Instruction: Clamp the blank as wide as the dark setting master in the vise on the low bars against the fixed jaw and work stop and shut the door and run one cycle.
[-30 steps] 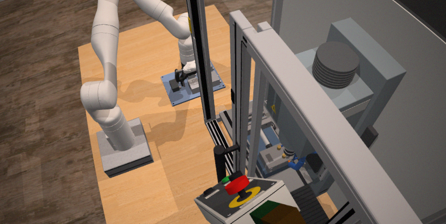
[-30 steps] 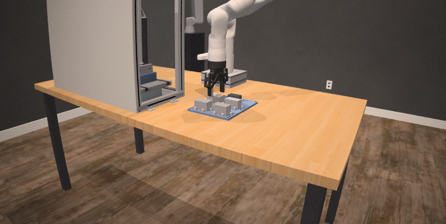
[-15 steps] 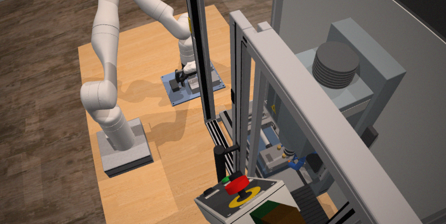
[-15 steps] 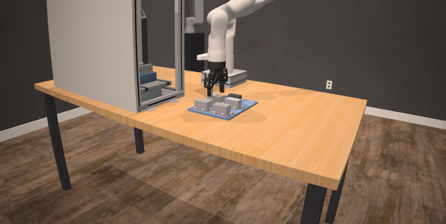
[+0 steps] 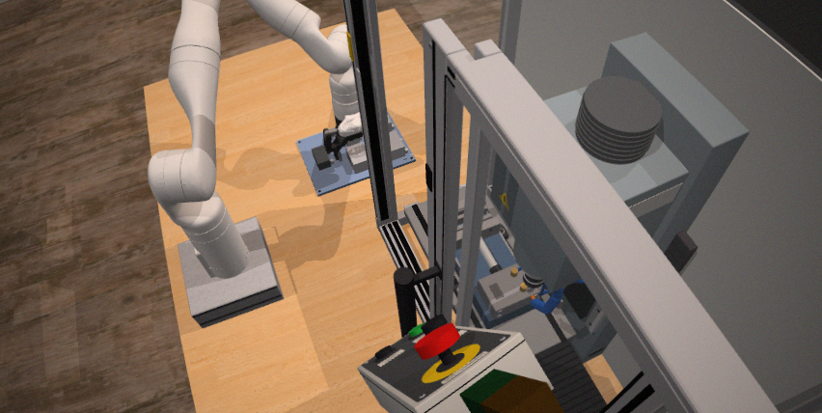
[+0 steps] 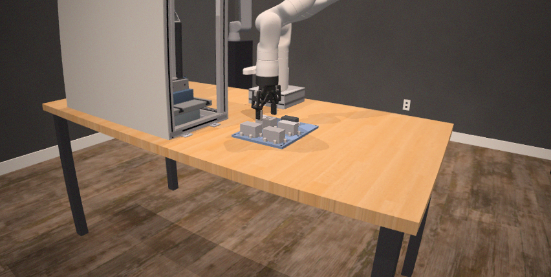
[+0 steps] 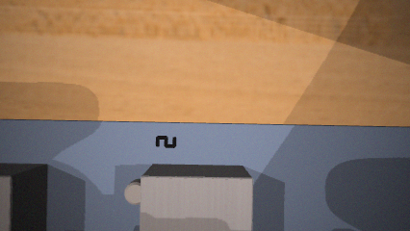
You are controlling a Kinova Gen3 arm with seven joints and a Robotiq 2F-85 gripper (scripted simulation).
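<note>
A blue plate (image 5: 333, 182) (image 6: 304, 131) (image 7: 289, 149) lies on the table and carries several light grey blanks and the dark setting master (image 5: 320, 157) (image 6: 290, 118). My gripper (image 5: 333, 151) (image 6: 266, 112) is open and empty. It hangs straight down, just above the back blank (image 6: 270, 121) that stands next to the master. In the wrist view this blank (image 7: 196, 197) fills the lower middle, and my fingers are out of view. The vise (image 5: 500, 289) sits inside the guard.
The machine's guard (image 6: 115, 51) stands left of the plate, its door opening (image 6: 196, 109) facing the plate. The door frame (image 5: 368, 94) hides part of the plate in the top view. The control column (image 5: 402, 378) carries a green button (image 5: 415, 330) and a red mushroom button (image 5: 437, 341).
</note>
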